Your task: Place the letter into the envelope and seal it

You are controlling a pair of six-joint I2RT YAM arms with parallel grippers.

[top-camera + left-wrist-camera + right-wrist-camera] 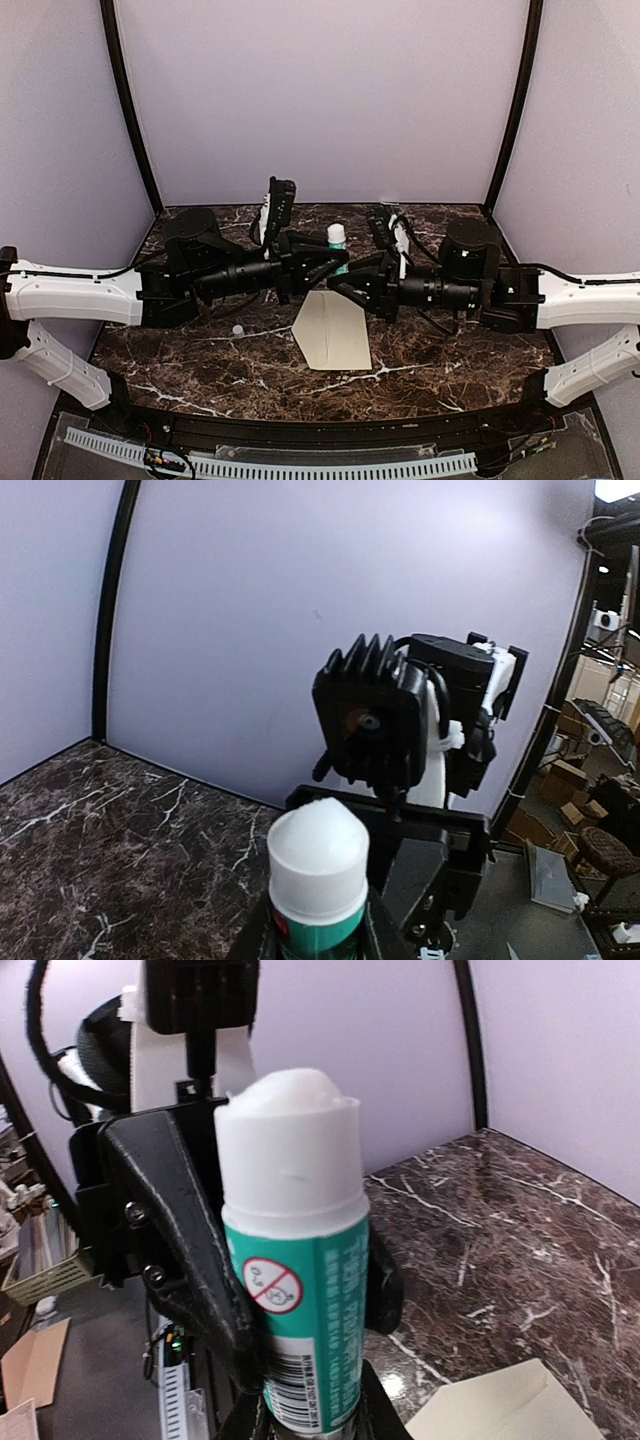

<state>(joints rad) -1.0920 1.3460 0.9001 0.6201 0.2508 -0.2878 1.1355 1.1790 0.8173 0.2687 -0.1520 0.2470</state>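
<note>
My glue stick point(337, 240) is upright at center frame, with a white top and a teal label bearing 1 red prohibition sign. Lower left of it, 1 small white cap point(238, 329) lies on my dark marble table point(200, 370), lilac walls point(320, 100) behind.

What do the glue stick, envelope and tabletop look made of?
The glue stick looks like a smooth plastic tube, slightly shiny, with a printed green label; its matte white top could be cap or glue. The envelope is matte cream paper, flat with crisp creases. The tabletop is dark marble or marble-print laminate, white-veined, faintly glossy.
</note>
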